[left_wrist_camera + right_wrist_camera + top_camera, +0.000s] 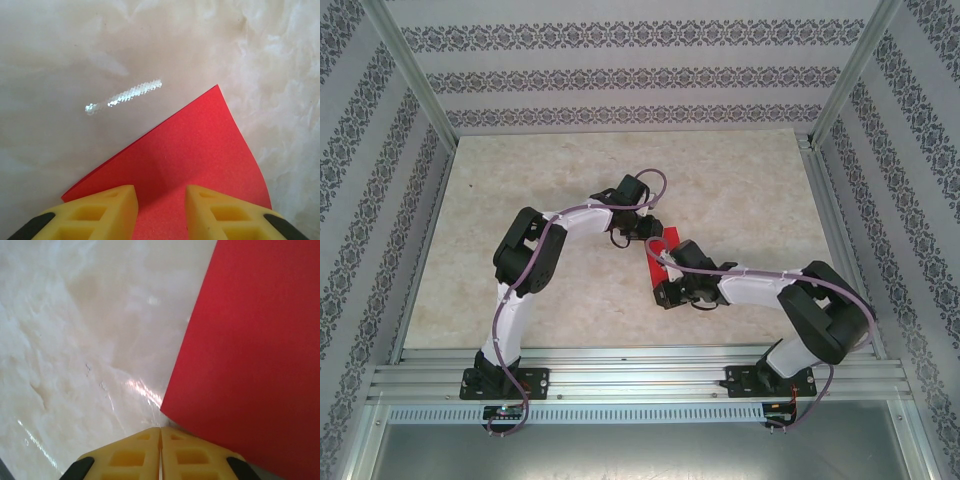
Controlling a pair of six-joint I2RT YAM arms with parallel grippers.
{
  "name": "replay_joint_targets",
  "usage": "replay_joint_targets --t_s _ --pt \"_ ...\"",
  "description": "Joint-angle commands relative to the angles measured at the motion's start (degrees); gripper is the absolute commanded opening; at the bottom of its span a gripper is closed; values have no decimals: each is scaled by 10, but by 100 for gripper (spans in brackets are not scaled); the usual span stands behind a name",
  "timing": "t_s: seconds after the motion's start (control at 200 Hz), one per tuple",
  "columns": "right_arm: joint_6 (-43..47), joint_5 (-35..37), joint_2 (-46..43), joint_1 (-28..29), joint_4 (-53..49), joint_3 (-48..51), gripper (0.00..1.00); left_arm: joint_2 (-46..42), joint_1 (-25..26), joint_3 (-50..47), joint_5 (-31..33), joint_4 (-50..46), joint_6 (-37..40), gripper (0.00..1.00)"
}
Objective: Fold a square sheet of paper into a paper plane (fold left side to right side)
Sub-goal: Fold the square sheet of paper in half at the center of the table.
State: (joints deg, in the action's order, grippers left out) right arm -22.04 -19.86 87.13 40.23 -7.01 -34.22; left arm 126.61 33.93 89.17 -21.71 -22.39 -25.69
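Note:
The red sheet of paper (662,243) lies on the pale tabletop between the two arms' wrists, which cover much of it. In the left wrist view the sheet (200,150) spreads under my left gripper (161,192). Its yellow fingers (107,207) stand apart over the paper, open, with nothing pinched, and the sheet's right edge curls up slightly. My left gripper (642,235) sits at the sheet's far end. In the right wrist view my right gripper (160,430) is shut, its tips just short of a corner of the sheet (255,350). From above, the right gripper (663,284) is at the sheet's near end.
The table (740,190) is a pale marbled slab with patterned walls on three sides. Aluminium rails (640,375) carrying both arm bases run along the near edge. Slanted metal posts (415,75) rise at the back corners. A glare streak (125,94) lies on the table beyond the sheet.

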Motion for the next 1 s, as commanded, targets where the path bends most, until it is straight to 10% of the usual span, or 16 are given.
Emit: replay_joint_targets --t_s 0.0,0.535,0.994 --pt "-14 -18 -36 -11 -48 -1 10 65 5 -28 61 -74 19 35" --pt "-29 -69 -8 -225 -3 -135 15 2 -8 -30 -93 11 -11 43" --pt "-65 -93 151 -204 -24 -260 14 -161 -47 -172 -179 137 -41 43"
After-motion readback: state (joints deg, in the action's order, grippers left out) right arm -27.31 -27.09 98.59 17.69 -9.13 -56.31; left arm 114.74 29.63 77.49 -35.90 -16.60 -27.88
